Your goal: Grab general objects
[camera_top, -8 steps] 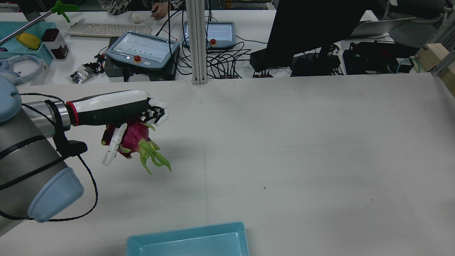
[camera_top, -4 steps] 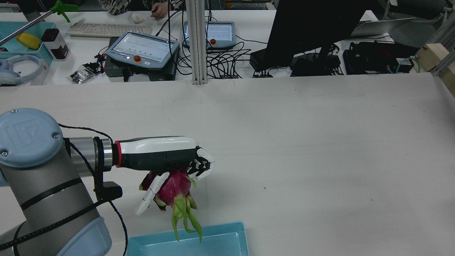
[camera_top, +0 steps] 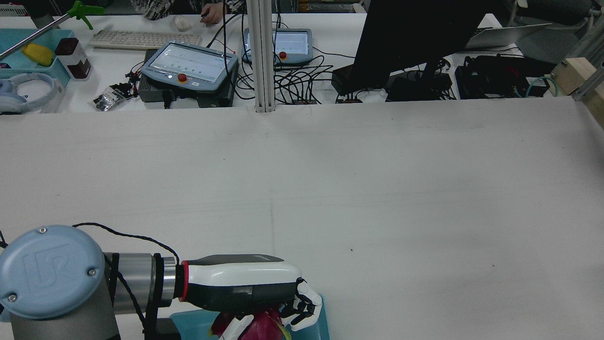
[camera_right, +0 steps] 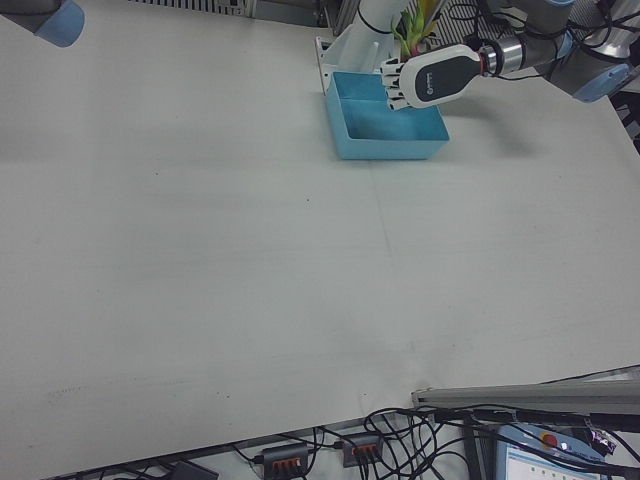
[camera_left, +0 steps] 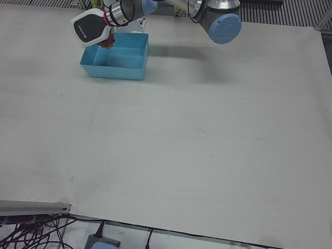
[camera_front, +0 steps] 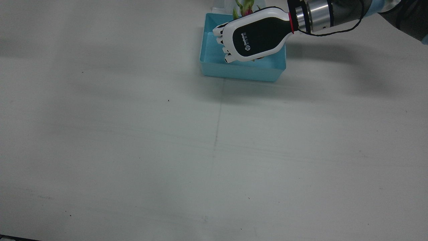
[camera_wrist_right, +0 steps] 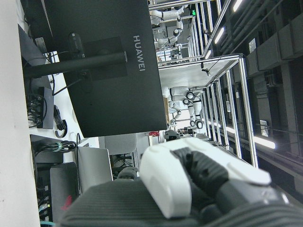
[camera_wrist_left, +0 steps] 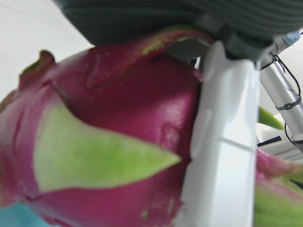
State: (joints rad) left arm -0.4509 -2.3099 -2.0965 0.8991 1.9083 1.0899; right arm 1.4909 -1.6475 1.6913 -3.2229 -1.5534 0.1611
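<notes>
My left hand (camera_top: 245, 285) is shut on a magenta dragon fruit (camera_top: 266, 328) with green scales and holds it from above over the blue tray (camera_top: 193, 321). The front view shows the hand (camera_front: 255, 35) over the tray's (camera_front: 240, 72) inside, with the fruit's green tips (camera_front: 246, 10) sticking out behind it. The left hand view is filled by the fruit (camera_wrist_left: 118, 142) with a white finger (camera_wrist_left: 222, 142) pressed against it. Of my right hand, only a white and black part (camera_wrist_right: 189, 184) shows in its own view. Its fingers are hidden.
The blue tray stands at the table's near edge by the arm pedestals (camera_right: 385, 145). A metal post (camera_top: 261, 56), two teach pendants (camera_top: 188, 63) and a black monitor (camera_top: 415, 38) stand beyond the table's far edge.
My left hand has carried the dragon fruit from the far left of the table back toward the robot, to a spot over the blue tray. The grasp has stayed shut.
</notes>
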